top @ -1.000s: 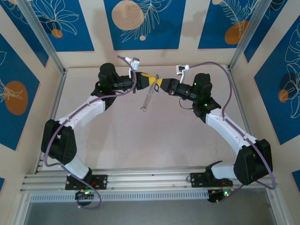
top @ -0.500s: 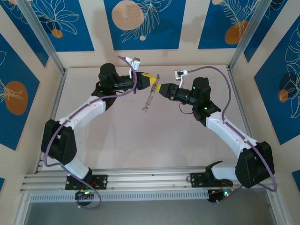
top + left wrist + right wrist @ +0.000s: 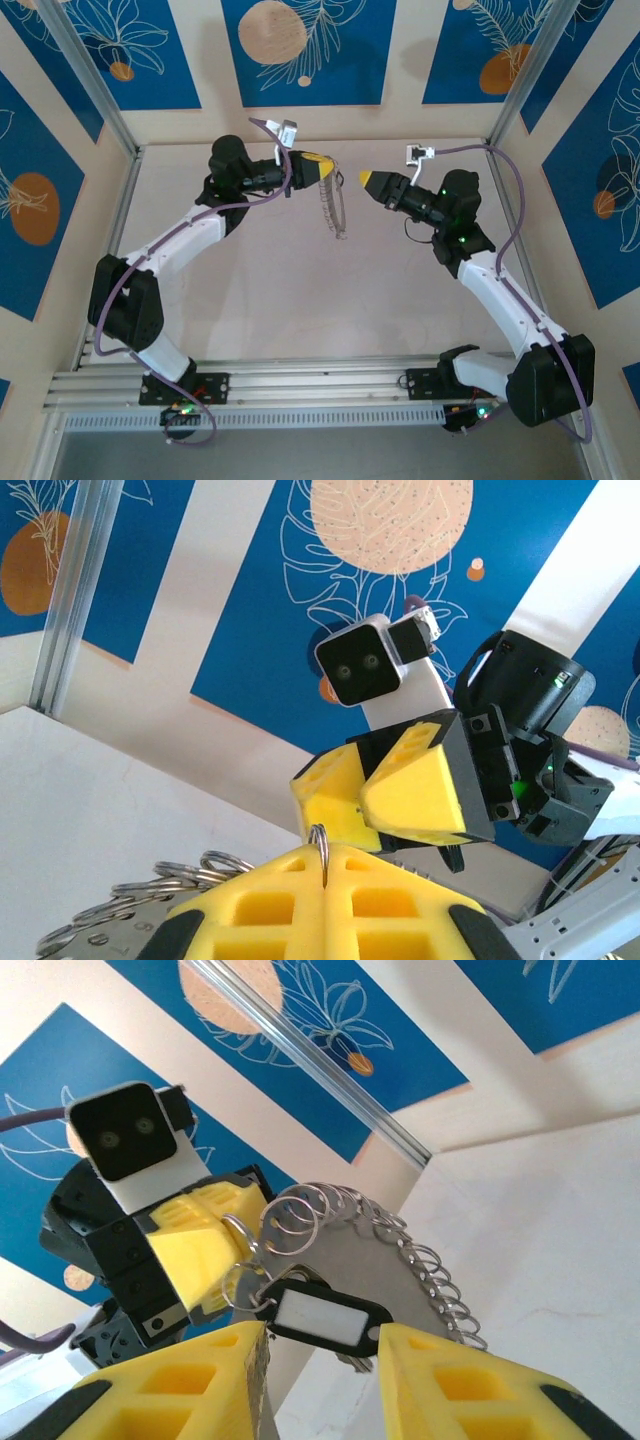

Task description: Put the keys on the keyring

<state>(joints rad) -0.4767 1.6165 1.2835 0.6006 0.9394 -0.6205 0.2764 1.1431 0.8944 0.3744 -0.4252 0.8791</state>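
The key (image 3: 325, 1318) is a little dark tag with a white middle. It hangs on a small ring right beside the keyring (image 3: 385, 1250), close to the tips of my left gripper (image 3: 232, 1252). I cannot tell if it is hooked onto the big loop.

The keyring is a big loop of many small shiny rings around a grey middle. My left gripper is closed tight on it. In the left wrist view its two yellow fingers (image 3: 380, 872) press together, and one shiny ring pokes up between them. From above, the keyring hangs down from that gripper over the back part of the table (image 3: 250, 290).

My right gripper (image 3: 368, 180) is open. Its two fingers are apart and it holds nothing. It points at the keyring from the right side, with a gap between them. In the right wrist view the key shows between my two right fingers (image 3: 440, 1365), but farther off and not touching them.

Behind it all is a blue wall (image 3: 300, 50) with white leaf drawings.
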